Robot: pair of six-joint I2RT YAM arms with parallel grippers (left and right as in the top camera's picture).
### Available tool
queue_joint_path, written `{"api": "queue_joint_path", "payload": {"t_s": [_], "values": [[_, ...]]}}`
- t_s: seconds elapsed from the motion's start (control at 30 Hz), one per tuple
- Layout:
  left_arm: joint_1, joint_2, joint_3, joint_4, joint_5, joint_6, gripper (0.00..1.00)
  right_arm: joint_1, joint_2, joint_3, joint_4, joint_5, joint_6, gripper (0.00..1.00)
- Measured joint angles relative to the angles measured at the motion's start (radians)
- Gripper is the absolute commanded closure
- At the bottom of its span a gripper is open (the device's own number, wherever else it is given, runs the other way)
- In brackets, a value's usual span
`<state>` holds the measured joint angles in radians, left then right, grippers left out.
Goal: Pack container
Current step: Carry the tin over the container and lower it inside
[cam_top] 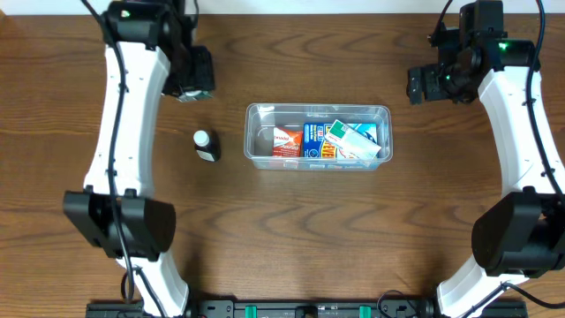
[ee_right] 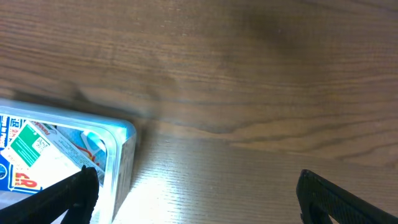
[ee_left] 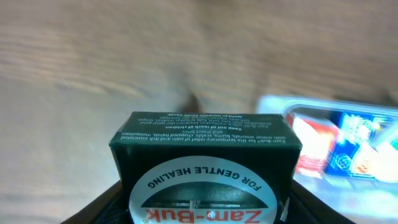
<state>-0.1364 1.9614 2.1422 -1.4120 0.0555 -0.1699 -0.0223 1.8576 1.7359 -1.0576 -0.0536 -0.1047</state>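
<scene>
We've got the left gripper clamped on the green Zam-Buk box. The container sits off to that hand's right, a bit behind, long axis running away from it. Our right gripper hangs wide open and empty near the far end.

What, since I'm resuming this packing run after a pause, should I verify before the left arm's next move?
1. Left claw gripping the green Zam-Buk box: ok.
2. Box over the container: not ok, it sits off beyond the left end.
3. Free room in the container: ok, left end bare.
4. Right claw open, away from the container: ok.
5. Small bottle packed: not ok, on the table.
</scene>
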Motion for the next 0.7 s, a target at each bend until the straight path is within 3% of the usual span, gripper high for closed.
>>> {"api": "queue_joint_path", "payload": {"t_s": [0.37,0.7], "values": [[-0.305,0.019,-0.002,-0.034,-0.002,-0.091,0.45,0.000,0.000,0.000,0.000,0.000,0.000,0.01],[-0.410,0.133,-0.038,-0.027,-0.027,-0.131,0.44,0.000,0.000,0.000,0.000,0.000,0.000,0.01]]}}
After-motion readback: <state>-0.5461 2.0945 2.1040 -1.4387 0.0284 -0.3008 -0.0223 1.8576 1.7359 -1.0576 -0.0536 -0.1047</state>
